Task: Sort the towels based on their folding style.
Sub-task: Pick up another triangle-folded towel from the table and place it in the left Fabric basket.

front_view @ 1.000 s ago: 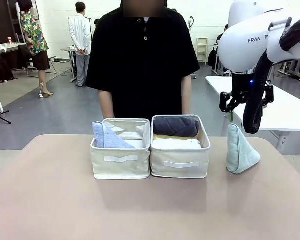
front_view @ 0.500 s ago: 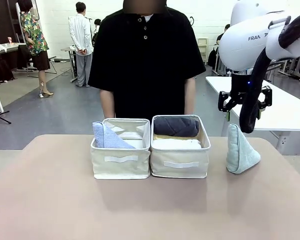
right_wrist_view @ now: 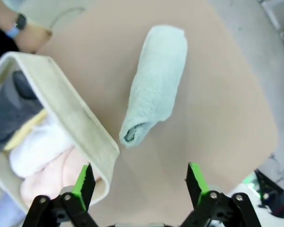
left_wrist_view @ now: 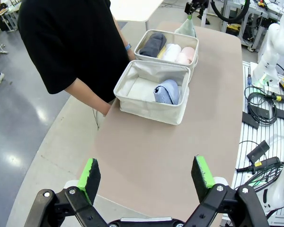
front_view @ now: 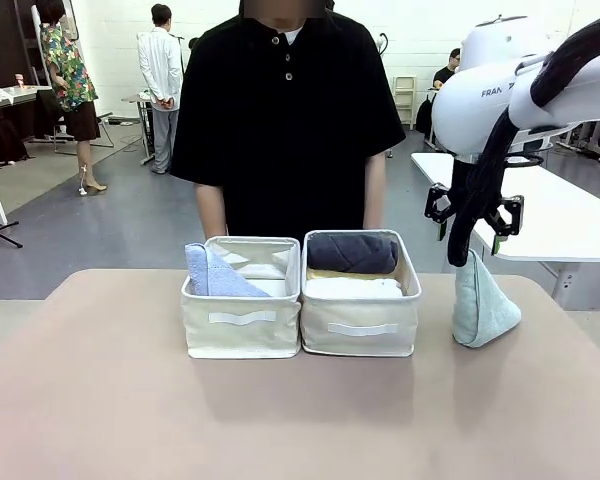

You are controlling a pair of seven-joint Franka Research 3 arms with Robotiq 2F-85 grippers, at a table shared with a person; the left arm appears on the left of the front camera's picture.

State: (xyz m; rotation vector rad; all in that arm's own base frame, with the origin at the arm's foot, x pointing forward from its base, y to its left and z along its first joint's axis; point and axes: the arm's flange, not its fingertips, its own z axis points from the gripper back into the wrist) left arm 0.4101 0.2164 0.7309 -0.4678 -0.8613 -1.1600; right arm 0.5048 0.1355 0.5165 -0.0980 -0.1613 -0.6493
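While the pale mint cone towel (front_view: 483, 305) stands upright on the counter (front_view: 300, 420), just to the right of the two cream fabric bins and apart from them, the right hand (front_view: 471, 232) hangs in the air above its tip with jaws spread wide and nothing between them. From the right wrist camera, that hand (right_wrist_view: 139, 180) looks straight down along its green pads at the mint towel (right_wrist_view: 154, 85), which sits on bare counter (right_wrist_view: 217, 118) near the rim of the right bin (right_wrist_view: 71, 113) without touching it. The right bin (front_view: 360, 330) holds the rolled towels: a dark grey roll (front_view: 352, 252) at the far side, then a yellow roll (right_wrist_view: 23, 130), a white roll (front_view: 355, 287) and a pale pink roll (left_wrist_view: 187, 55) nearest the robot, packed side by side. The left bin (front_view: 242, 335), touching the right one, holds the periwinkle blue cone towel (front_view: 215, 272) lying against its left side. A person in a black shirt (front_view: 285, 120) stands at the far edge, close behind the bins. The left hand (left_wrist_view: 146, 172) is released too, its pads well apart and gripping nothing, held high over one end of the counter, well away from the bins.
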